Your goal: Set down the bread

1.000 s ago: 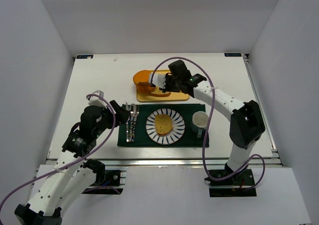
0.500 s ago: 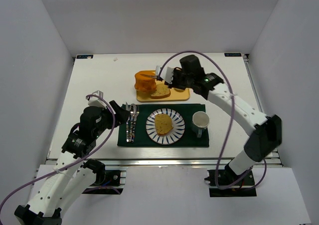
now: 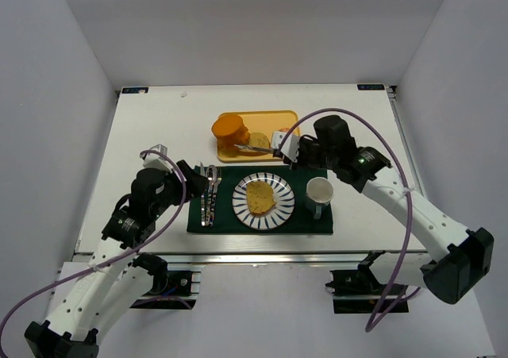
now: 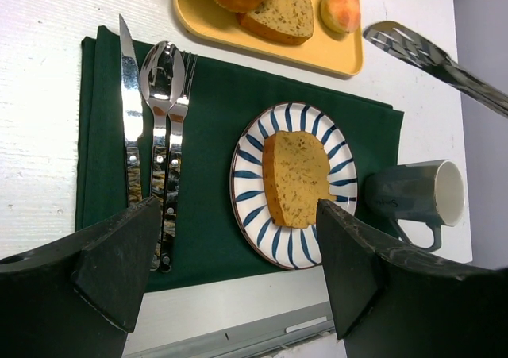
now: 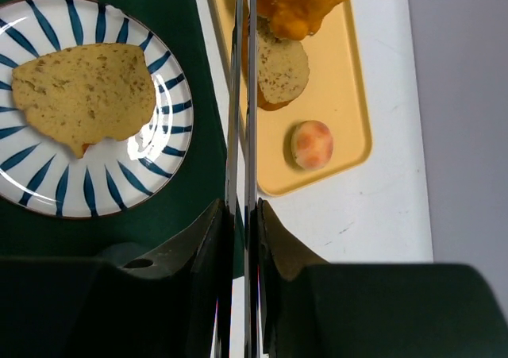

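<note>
The bread [image 3: 260,197] is a golden-yellow slice lying flat on the blue-striped plate [image 3: 242,213]; it also shows in the left wrist view [image 4: 300,175] and the right wrist view [image 5: 83,94]. My right gripper [image 3: 294,149] [image 5: 242,215] is shut on a pair of metal tongs [image 3: 252,147] [image 5: 242,96], held above the table between plate and yellow tray. The slotted tong tip [image 4: 413,48] carries nothing. My left gripper [image 3: 197,180] [image 4: 238,247] hangs open over the left edge of the green mat, left of the plate, with nothing between its fingers.
The yellow tray [image 3: 274,120] behind the plate holds an orange loaf [image 3: 229,127], a greyish-brown slice [image 3: 260,140] and a small peach-coloured ball [image 5: 311,144]. A mug [image 3: 319,191] stands right of the plate. Knife, spoon and fork [image 3: 209,193] lie on the green mat [image 3: 222,221].
My right arm has drawn back from over the tray toward the right and near side, keeping the tongs. The bread on the plate and my left arm have stayed put.
</note>
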